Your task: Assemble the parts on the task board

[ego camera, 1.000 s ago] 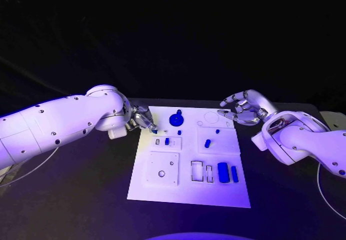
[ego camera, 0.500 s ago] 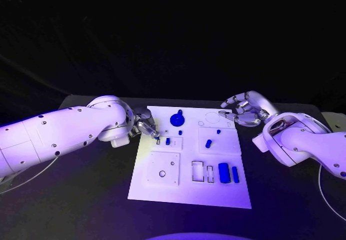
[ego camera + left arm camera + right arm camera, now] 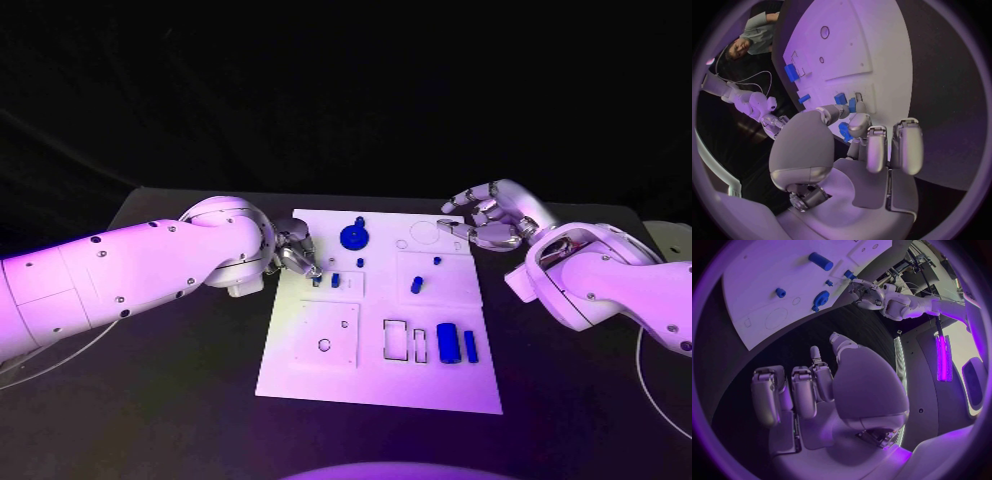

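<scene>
A white task board [image 3: 378, 370] lies mid-table. The left hand [image 3: 296, 252] reaches over its left edge, pinching a small blue part [image 3: 844, 131]. The right hand [image 3: 488, 218] hovers off the board's far right corner, fingers curled, holding nothing.

White task board [image 3: 378, 375] with blue parts [image 3: 447, 343] on black table [image 3: 173, 400]; silver hands, white arms [image 3: 130, 275]

Left robot hand [image 3: 296, 252] at task board [image 3: 378, 375] edge by small blue parts [image 3: 335, 281], right robot hand [image 3: 488, 220] beside far corner
</scene>
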